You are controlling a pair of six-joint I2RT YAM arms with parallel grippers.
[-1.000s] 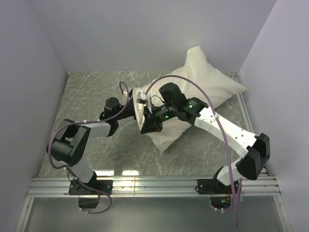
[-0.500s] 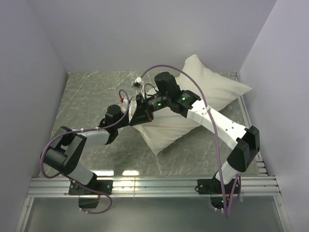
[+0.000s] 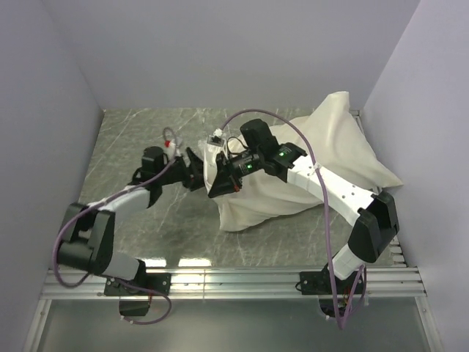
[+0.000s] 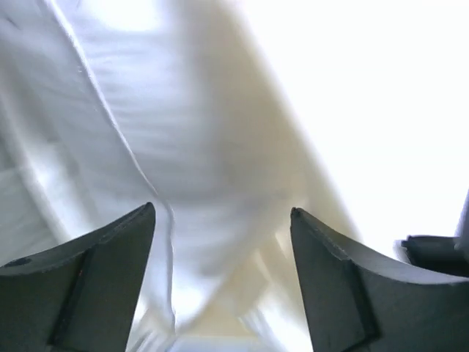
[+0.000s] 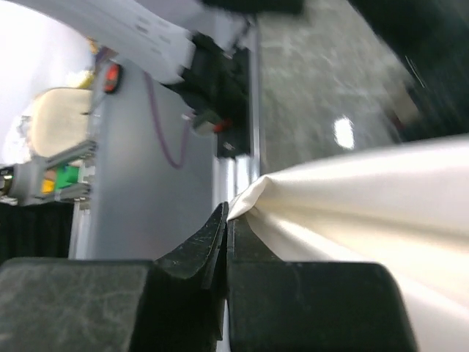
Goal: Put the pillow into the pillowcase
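In the top external view the pillowcase [image 3: 322, 158] is seen lying plump on the worktop [image 3: 139, 132], stretching away to the right of both grippers. Its end nearest them is pinched by the right gripper [image 3: 222, 183], whose jaws are closed tight on the fabric edge. The left gripper [image 3: 196, 170] is set just to the left of that same edge, spread wide with nothing held. The pillow cannot be told apart from the sack here. From the fullness of the sack it is judged to be largely inside already, so the step in hand is taken to be drawing the mouth over the last of it. In the left wrist view the fingers [image 4: 88, 279] are seen well apart, with pale folds and a hem line just ahead of them, none of it gripped. The right of that view is washed out, so whether bare pillow shows there cannot be told. For the step to be done well, a fresh bite should be taken on a single layer of hem only, beside the right gripper's hold, so that the mouth is stretched open rather than bunched and no stuffing is caught. In the right wrist view a peaked corner of cream fabric is clamped between the shut fingertips, the cloth drawn away to the right. That hold is judged thin, so any pull is best kept gentle and in line with the fabric, lest the corner be slipped out.
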